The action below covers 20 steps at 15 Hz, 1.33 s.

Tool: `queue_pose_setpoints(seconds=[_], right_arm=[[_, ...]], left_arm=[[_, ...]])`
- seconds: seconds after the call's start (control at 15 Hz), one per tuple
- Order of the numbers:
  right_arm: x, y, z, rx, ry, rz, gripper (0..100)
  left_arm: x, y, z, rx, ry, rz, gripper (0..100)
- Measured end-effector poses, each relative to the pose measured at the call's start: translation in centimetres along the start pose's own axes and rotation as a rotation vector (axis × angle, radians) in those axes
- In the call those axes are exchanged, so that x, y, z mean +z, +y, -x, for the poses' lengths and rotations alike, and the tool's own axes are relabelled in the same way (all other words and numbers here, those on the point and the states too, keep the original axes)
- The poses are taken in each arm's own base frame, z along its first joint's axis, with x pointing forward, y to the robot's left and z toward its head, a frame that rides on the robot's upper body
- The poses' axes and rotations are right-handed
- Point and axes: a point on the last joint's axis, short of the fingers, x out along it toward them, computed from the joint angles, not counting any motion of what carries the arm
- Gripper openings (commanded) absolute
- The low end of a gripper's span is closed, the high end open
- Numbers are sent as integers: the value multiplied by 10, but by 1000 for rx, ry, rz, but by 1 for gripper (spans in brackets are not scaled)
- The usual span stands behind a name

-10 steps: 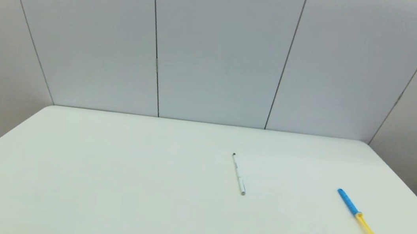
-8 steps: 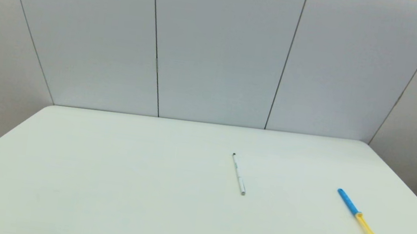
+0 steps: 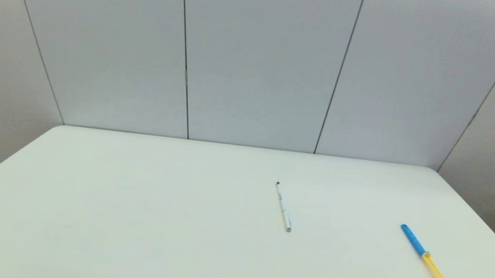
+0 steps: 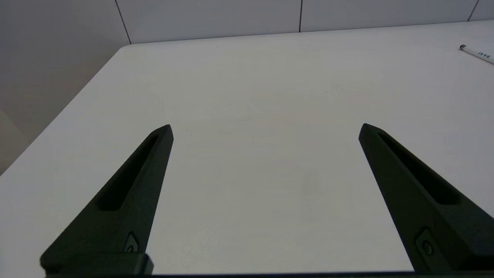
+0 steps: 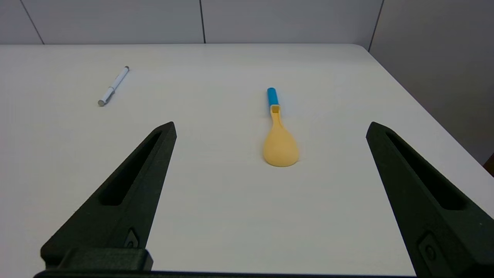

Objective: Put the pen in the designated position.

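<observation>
1. I see the pen [image 3: 283, 207] lying flat on the white bench [image 3: 124, 218], a little right of centre, its dark tip toward the far edge and its greyish end toward me
2. The yellow spoon [image 3: 433, 270] with the blue handle lies well apart from the pen, near the bench's right edge, bowl on the near side
3. My left tool [image 4: 265, 129] hangs over the bare left part of the bench, fingers spread wide and grasping nothing; only the pen's dark tip end shows at the edge of its wrist view [image 4: 476, 53]
4. My right tool [image 5: 271, 127] is released too, fingers wide apart, hovering short of the spoon [image 5: 278, 133], with the pen [image 5: 113, 85] farther off to the left
5. Neither arm shows in the head view
</observation>
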Motion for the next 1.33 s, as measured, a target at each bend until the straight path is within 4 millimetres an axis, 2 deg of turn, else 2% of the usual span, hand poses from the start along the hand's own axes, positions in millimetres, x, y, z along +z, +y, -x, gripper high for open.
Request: queue_pose_setpoints(seconds=[1.33], right_arm=[[0,0,0,1,0,4,100]], left_arm=[[0,0,0,0,0,0,100]])
